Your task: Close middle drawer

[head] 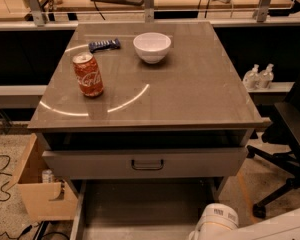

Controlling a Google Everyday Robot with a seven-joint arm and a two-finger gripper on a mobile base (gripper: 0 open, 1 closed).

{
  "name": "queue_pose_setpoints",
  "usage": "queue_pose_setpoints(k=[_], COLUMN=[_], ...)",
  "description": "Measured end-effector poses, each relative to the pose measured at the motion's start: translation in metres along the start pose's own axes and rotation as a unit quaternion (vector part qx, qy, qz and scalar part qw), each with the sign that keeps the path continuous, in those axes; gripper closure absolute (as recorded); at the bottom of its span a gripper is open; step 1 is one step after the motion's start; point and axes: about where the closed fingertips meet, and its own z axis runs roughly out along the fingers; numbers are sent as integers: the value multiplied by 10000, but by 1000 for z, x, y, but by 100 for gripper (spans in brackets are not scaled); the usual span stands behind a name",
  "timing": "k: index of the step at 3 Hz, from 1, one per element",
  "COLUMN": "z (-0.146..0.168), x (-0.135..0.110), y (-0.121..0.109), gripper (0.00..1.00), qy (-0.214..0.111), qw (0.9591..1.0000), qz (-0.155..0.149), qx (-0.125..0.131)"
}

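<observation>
The middle drawer is pulled far out beneath the cabinet, and I look down into its grey metal floor. Its left side rail is visible; its front runs off the bottom edge, out of view. Above it sits the taller-fronted grey drawer with a dark loop handle, standing slightly out from the cabinet top. Only a white segment of my arm shows, at the bottom right beside the open drawer. The gripper itself is out of view below the picture.
On the grey cabinet top stand a red cola can, a white bowl and a dark blue snack bar. A cardboard box sits on the floor at left, and a black office chair at right.
</observation>
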Motion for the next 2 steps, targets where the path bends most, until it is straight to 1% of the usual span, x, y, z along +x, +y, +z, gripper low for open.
queue_pose_setpoints(k=[2], z=[1], x=[-1], y=[0], gripper=[88], qy=[-5], qw=[10000], qz=[23], qx=[-8])
